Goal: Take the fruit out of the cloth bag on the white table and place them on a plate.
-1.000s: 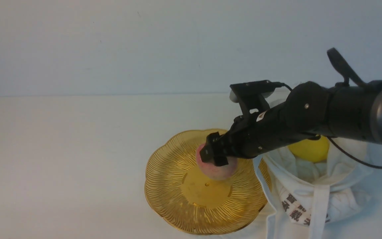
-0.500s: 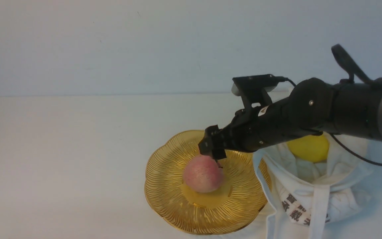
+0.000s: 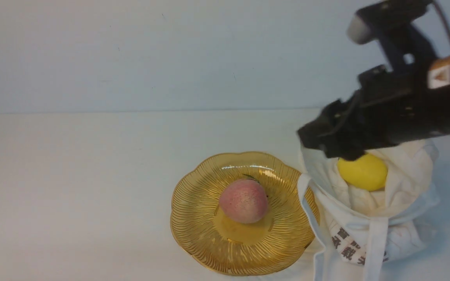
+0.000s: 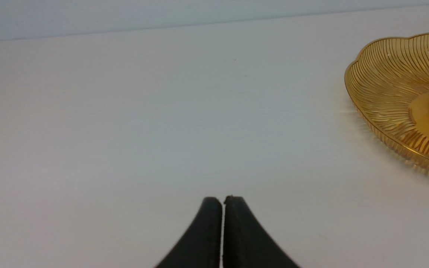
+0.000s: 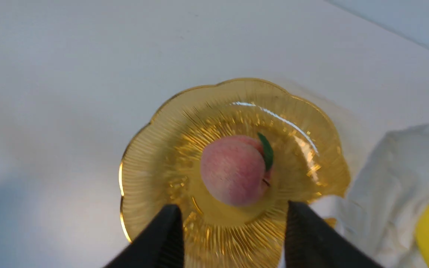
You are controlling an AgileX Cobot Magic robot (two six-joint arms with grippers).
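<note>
A pink speckled peach (image 3: 243,201) with a green leaf (image 5: 266,152) lies in the middle of the amber scalloped plate (image 3: 193,218) on the white table (image 3: 72,175). To the plate's right stands the white cloth bag (image 3: 365,222), and a yellow lemon-shaped fruit (image 3: 362,171) rests in its open mouth. My right gripper (image 3: 315,138) hangs in the air above the bag's near-left edge. It is open with nothing between its fingers, as the right wrist view shows (image 5: 234,205). My left gripper (image 4: 222,199) is shut and empty, low over bare table to the left of the plate.
A white strap (image 3: 307,203) of the bag lies over the plate's right rim. Dark printed characters (image 3: 346,244) mark the bag's front. A pale wall (image 3: 131,58) rises behind the table's far edge.
My right gripper let go of the peach, which now lies free on the plate. The arm has lifted and drawn back to the right, above the bag.
</note>
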